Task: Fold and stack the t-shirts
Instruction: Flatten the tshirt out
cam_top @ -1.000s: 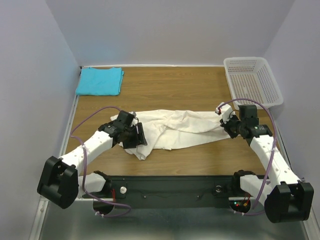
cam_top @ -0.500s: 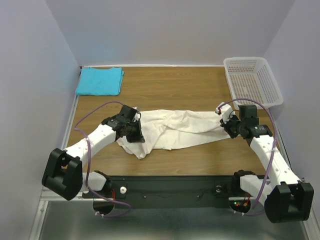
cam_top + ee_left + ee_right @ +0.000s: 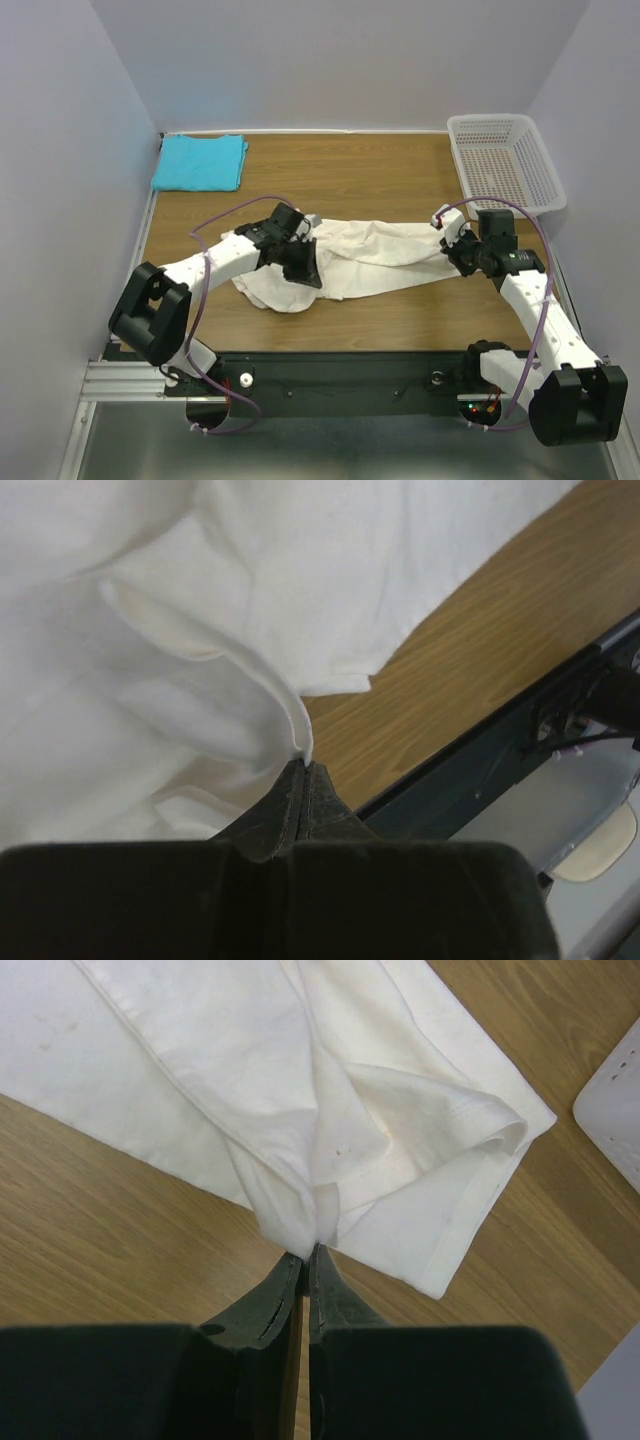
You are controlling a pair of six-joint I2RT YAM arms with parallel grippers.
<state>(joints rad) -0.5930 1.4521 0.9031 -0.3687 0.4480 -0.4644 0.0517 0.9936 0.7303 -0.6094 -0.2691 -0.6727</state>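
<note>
From above, the cream-white t-shirt (image 3: 380,255) lies stretched across the middle of the table (image 3: 350,185) and the turquoise t-shirt (image 3: 200,162) sits folded at the far-left corner. The left gripper (image 3: 308,272) has swung rightward over the cloth within the last second. Its wrist view shows the jaws pinched tight on a hem edge, seemingly to draw a fold. The right wrist view shows the right gripper (image 3: 308,1252), unmoved, clamped on the opposite gathered corner as an anchor.

I see a plain cream-white t-shirt (image 3: 385,255), a plain turquoise t-shirt (image 3: 200,162), a brown wood-grained table (image 3: 350,185), a white mesh basket (image 3: 505,160), and my own black jaws on white arms (image 3: 562,328).
</note>
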